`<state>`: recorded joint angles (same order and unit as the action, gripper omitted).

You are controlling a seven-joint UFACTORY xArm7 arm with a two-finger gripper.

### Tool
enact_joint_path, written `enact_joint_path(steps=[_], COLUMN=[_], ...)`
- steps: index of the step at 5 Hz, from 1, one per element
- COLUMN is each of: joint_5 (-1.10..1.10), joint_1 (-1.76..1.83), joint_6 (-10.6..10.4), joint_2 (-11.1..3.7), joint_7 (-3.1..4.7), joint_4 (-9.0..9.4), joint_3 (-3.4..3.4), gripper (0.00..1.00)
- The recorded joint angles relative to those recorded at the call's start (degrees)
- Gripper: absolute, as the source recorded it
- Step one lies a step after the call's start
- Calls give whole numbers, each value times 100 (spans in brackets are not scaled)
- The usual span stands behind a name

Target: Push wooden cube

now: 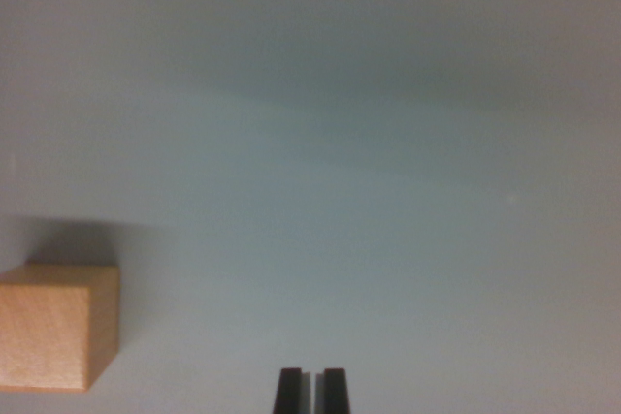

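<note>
You are looking down at a plain, pale grey-blue table surface (388, 191), and apart from the task's own things it is all the wrist view gives you. It spreads ahead of the end effector and out to both sides of it, matte and smooth, with no seam, edge or marking you can pick out. Far ahead of the end effector, along the top of the view, the surface darkens into a broad soft shadow band; nearer in it turns lighter and more even. A second dim shadow patch lies on the surface ahead and off to the wrist view's left. The picture is slightly blurred, so finer texture cannot be told.
</note>
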<state>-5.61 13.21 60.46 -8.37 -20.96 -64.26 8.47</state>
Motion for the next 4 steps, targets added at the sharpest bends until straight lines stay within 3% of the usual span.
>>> enact_joint_path(steps=[1, 2, 3, 4], joint_5=[0, -28, -28, -54], joint_1=[0, 125, 125, 245], joint_6=[0, -263, -263, -517], joint_2=[0, -79, -79, -156], joint_7=[0, -214, -214, -420], joint_4=[0, 211, 211, 414], joint_3=[0, 75, 75, 146], gripper=[0, 0, 0, 0])
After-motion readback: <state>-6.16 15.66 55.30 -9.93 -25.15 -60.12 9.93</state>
